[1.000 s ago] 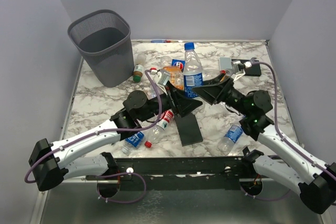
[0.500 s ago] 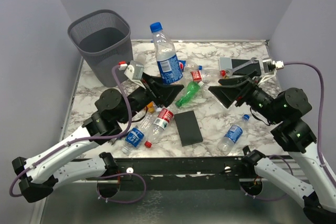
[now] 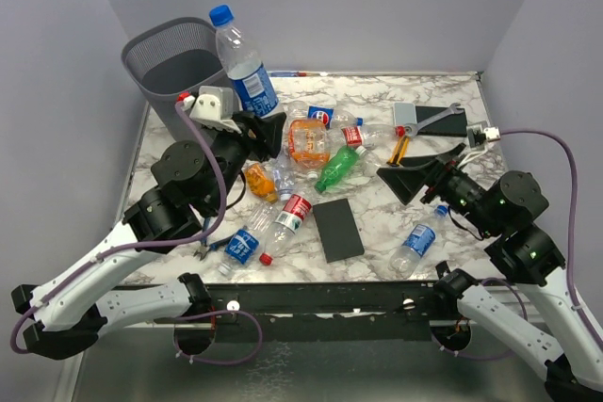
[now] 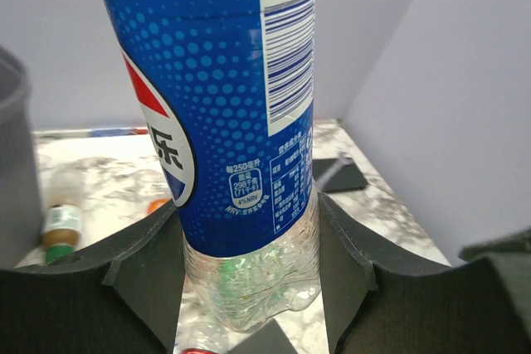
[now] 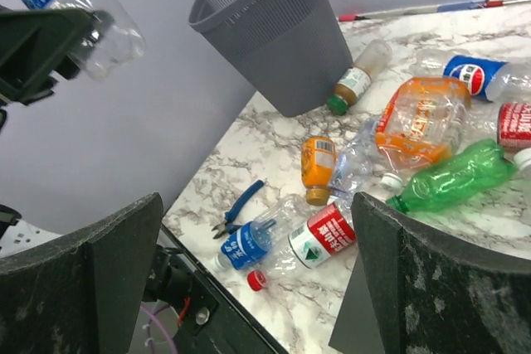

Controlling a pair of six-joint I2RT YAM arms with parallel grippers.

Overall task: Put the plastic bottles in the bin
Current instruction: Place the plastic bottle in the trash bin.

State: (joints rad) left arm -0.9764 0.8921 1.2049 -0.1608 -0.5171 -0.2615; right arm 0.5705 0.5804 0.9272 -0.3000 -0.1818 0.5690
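Up on the overhead camera, the left hand (image 3: 265,124) is raised off the tabletop (image 3: 372,91), pinching a blue-labelled bottle (image 3: 242,63) by its lower end. Blue cap up, leaning slightly left, it sits right beside the rim of the bin (image 3: 132,41). Whether it's over the opening, I can't tell from here. The right hand (image 3: 400,181) hovers over the right side, carrying nothing. Between the arms the other bottles lie in a cluster: an orange bottle (image 3: 309,141), a green bottle (image 3: 337,168) and a red-labelled bottle (image 3: 294,214), with a black slab (image 3: 337,228) just beside that last one.

Over to the left wrist: the blue-labelled bottle fills the frame, clamped between two dark jaws, its clear base showing below the label. The bin's wall is a grey sliver at the far left edge.

Now the right wrist: jaws spread wide, nothing between them. Beyond them the bin stands upright at the tabletop's far corner, with bottles strewn in front of it. Blue-handled pliers (image 5: 236,209) lie near the tabletop's edge. The held bottle shows at top left, well above the tabletop.
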